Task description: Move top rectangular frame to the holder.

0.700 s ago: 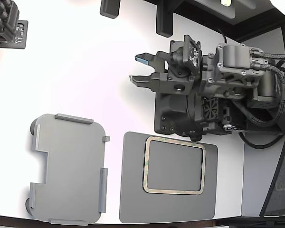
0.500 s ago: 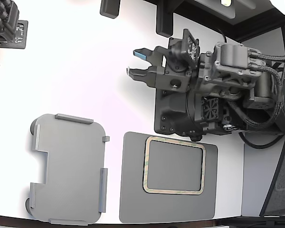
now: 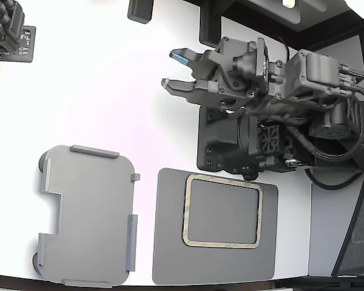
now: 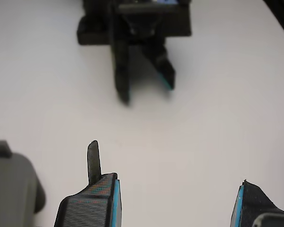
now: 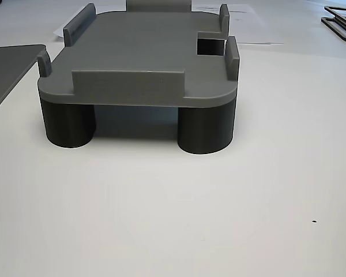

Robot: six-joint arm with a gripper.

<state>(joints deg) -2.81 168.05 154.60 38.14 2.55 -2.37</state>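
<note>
So in the exterior view the tool sits up over bare desk, jaws spread and nothing between them. The top rectangular frame lies flat on the dark grey mat, well apart from the tool and nearer the bottom of the view. The holder is just beside the mat on the exterior view's left, and nothing sits on it. Looks like the reach hasn't really started, so the arm needs to swing down toward the frame and come in low on one thin side, since a flat ring like that gives almost nothing to pinch.

Wrist view: both fingertips are wide apart over white desk, with a corner of the holder just peeking in.

Other view shows the holder up on round feet with raised tabs, so the frame probably has to drop inside those tabs, level.
</note>
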